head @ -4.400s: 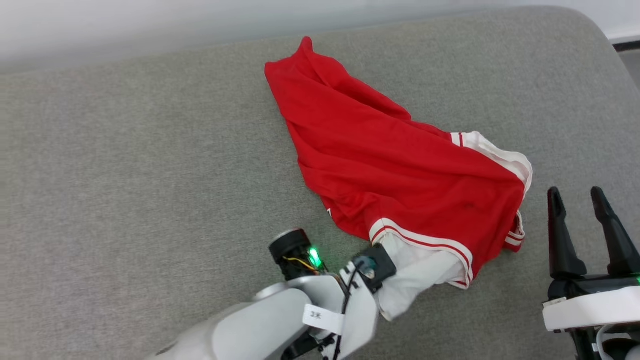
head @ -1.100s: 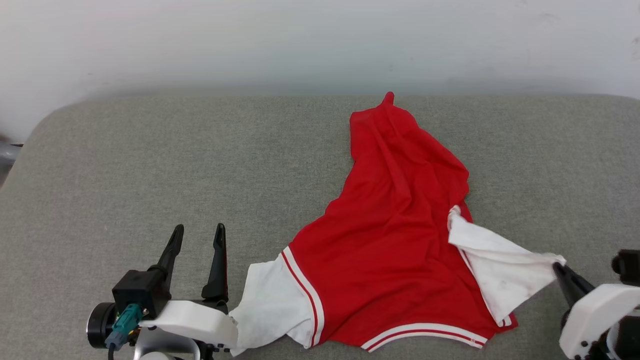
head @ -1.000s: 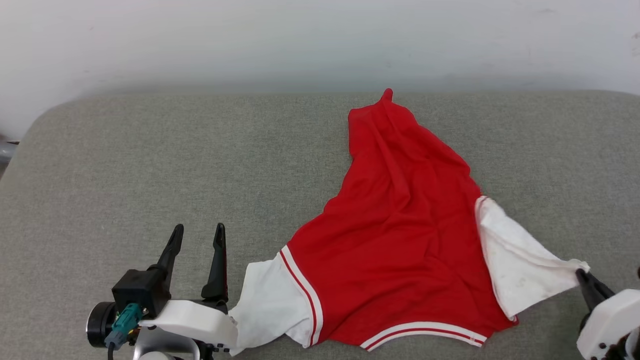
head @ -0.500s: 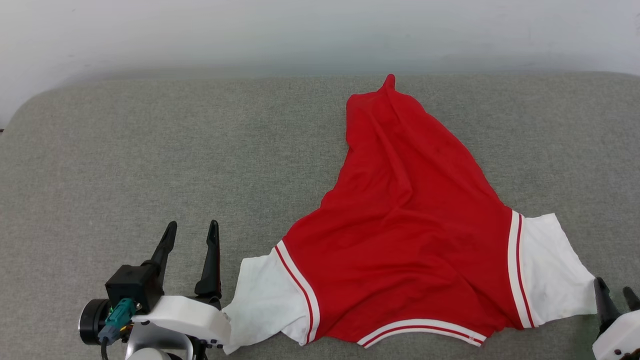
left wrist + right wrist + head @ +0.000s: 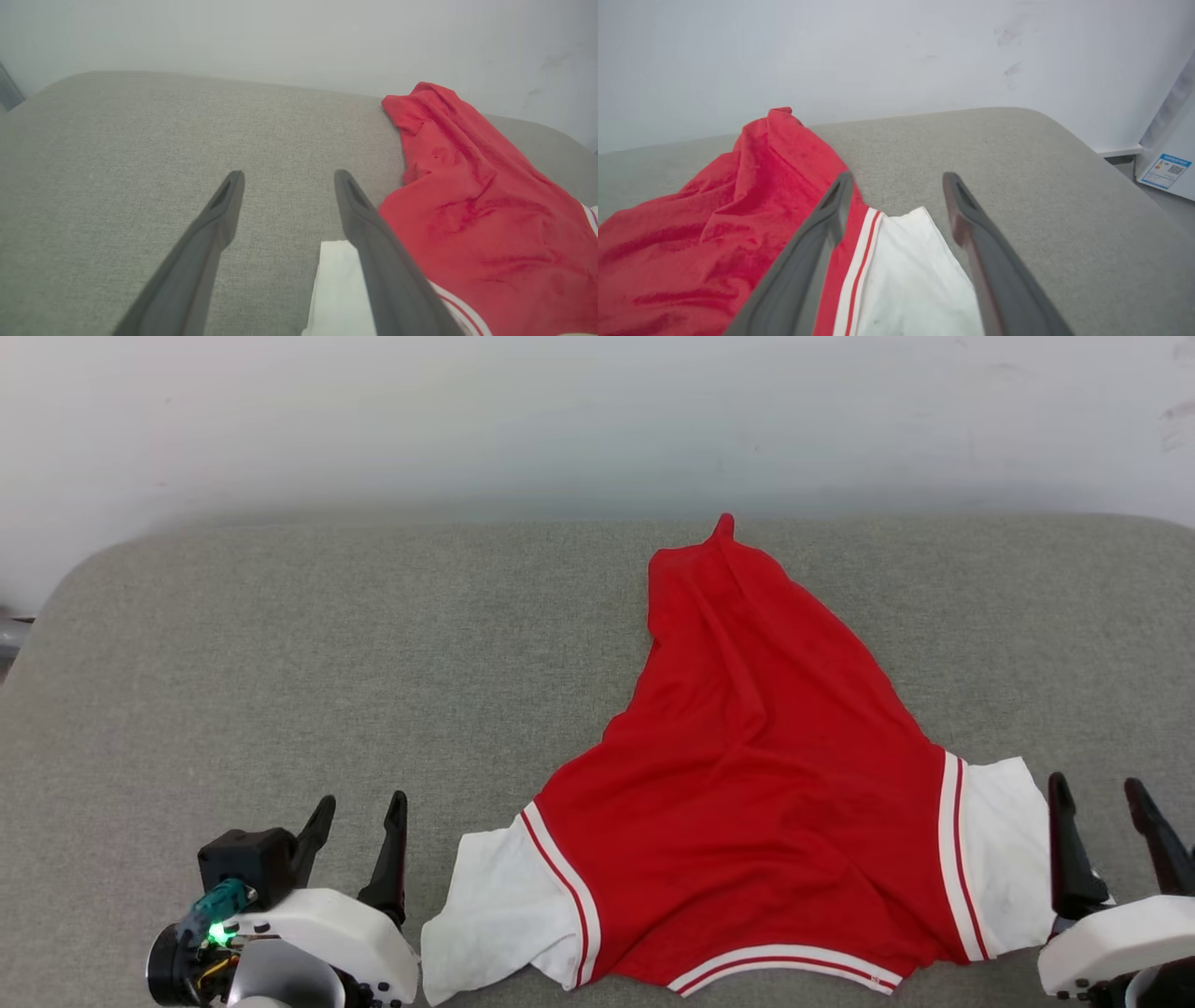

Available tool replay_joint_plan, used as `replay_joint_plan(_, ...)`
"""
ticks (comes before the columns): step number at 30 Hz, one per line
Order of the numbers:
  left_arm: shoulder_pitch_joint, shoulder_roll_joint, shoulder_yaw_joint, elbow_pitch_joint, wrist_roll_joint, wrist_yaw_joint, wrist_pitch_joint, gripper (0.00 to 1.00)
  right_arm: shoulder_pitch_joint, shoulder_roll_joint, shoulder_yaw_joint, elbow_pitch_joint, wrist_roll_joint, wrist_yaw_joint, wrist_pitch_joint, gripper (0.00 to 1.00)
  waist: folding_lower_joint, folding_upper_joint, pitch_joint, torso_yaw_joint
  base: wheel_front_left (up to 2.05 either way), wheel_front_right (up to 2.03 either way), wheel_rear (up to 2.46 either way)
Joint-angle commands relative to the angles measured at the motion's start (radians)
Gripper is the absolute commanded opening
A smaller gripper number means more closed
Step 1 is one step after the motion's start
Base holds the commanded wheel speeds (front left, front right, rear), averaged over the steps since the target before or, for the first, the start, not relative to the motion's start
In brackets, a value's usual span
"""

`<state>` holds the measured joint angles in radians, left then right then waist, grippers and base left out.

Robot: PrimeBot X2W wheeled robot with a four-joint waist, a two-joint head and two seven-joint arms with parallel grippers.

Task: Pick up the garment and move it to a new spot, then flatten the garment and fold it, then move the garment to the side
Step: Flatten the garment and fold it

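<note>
The garment, a red jersey with white sleeves and red-and-white striped trim, lies spread on the grey cushion, narrowing to a point at the far side. Its sleeves reach out left and right near the front edge. My left gripper stands open just left of the left sleeve, holding nothing; in the left wrist view the white sleeve lies beside its right finger. My right gripper is open above the right sleeve's outer edge; in the right wrist view the white sleeve lies between its fingers, untouched.
A pale wall runs behind the cushion. The cushion's rounded corners show at far left and far right. A white appliance with a label stands beyond the right end. Bare cushion stretches left of the garment.
My right gripper pulled the right sleeve outward, laid it flat, then opened and let it go. The left gripper opened and moved aside. The camera shifted slightly.
</note>
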<state>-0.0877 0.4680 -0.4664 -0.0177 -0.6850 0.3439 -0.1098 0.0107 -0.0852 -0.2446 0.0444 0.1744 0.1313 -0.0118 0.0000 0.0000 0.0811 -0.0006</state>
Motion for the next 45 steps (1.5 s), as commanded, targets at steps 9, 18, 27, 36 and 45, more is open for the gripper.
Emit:
replay_joint_plan(9,-0.002,0.104,-0.081,-0.075,-0.071,-0.058,0.295,1.0,0.09,0.029,0.155,-0.213,-0.01,-0.001,0.04,1.0,0.0,0.0,-0.035,-0.012,0.0,0.0,0.0)
replay_joint_plan(18,0.002,0.137,-0.178,-0.017,-0.123,-0.108,0.507,1.0,0.104,0.036,0.213,-0.273,0.01,-0.001,0.061,1.0,0.0,0.0,0.006,-0.042,0.0,0.0,0.0)
replay_joint_plan(27,-0.068,0.094,-0.217,0.13,-0.146,-0.16,0.573,1.0,0.075,0.036,0.221,-0.255,0.05,-0.001,0.047,1.0,0.0,0.0,0.055,-0.065,0.0,0.0,0.0)
replay_joint_plan(36,-0.101,0.063,-0.257,0.2,-0.153,-0.221,0.598,0.0,0.058,0.036,0.177,-0.198,0.077,-0.001,0.044,1.0,0.0,0.0,0.067,-0.073,0.0,0.0,0.0)
replay_joint_plan(45,-0.083,0.102,-0.177,0.099,-0.124,-0.164,0.457,0.0,0.052,-0.036,0.036,-0.027,0.173,-0.001,0.159,1.0,0.0,0.0,0.055,-0.056,0.0,0.0,0.0)
